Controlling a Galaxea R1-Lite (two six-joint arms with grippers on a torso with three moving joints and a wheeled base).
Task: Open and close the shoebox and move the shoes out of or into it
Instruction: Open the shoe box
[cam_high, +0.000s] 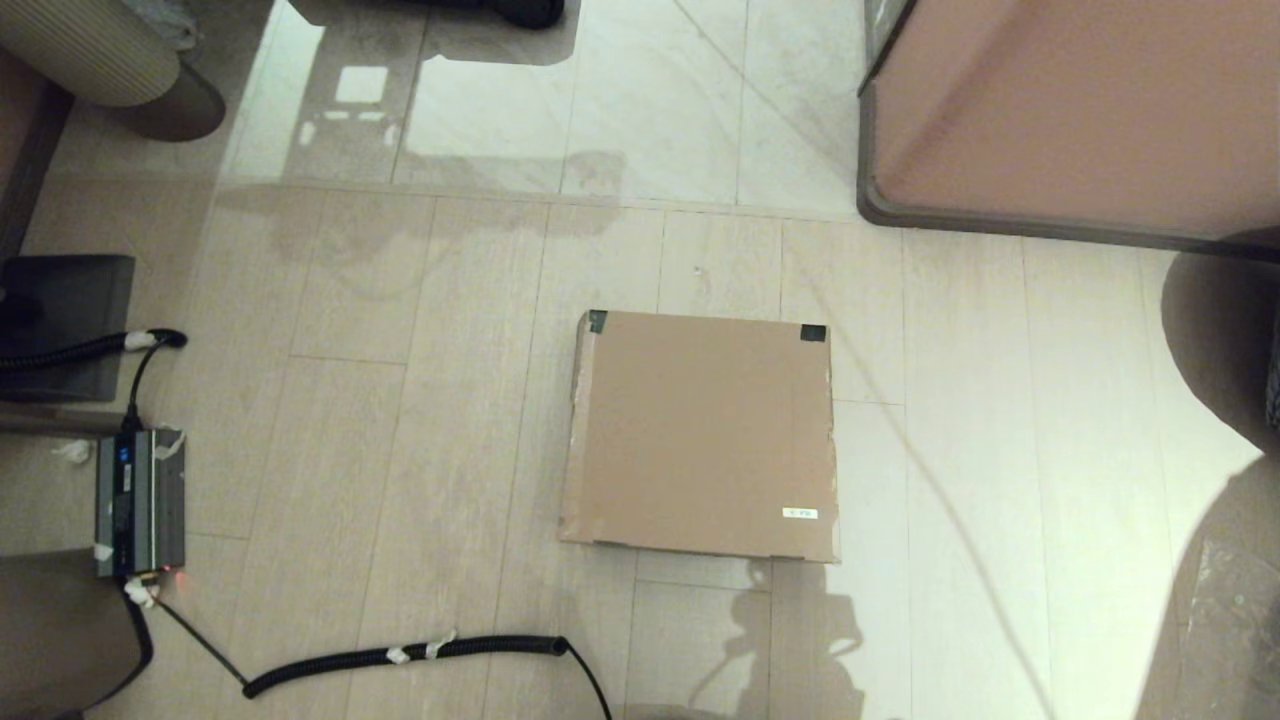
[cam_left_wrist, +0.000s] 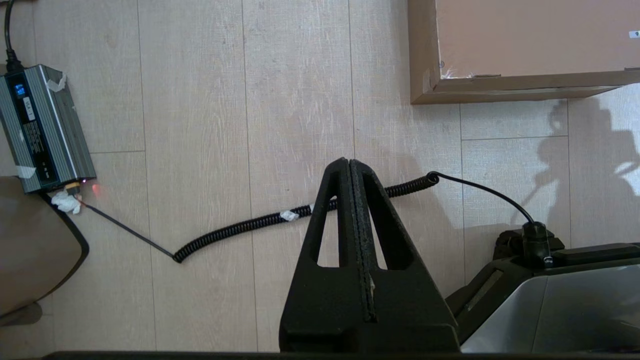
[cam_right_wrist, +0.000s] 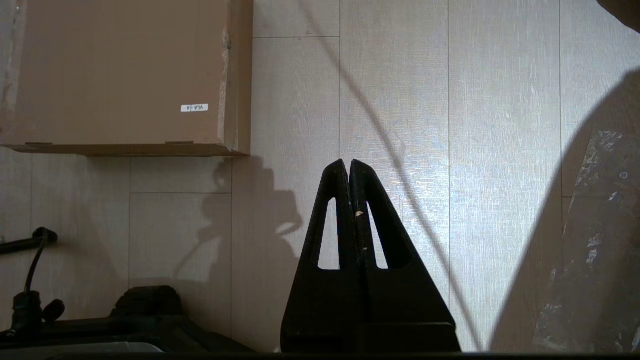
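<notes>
lying lid-down-shut on the floor (cam_high: 420, 420), the shoebox (cam_high: 700, 435), contents hidden

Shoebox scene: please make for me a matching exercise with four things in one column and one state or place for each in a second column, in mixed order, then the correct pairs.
Column 1:
1. shoebox
2. left pincer
3. white label
4. coiled black cable

Column 2:
A. shut, holding nothing, above the floor
B. on the lid, near one corner
C. lid closed, standing on the floor
D. lying on the floor, running to a grey device

Pairs: 1-C, 2-A, 3-B, 4-D
</notes>
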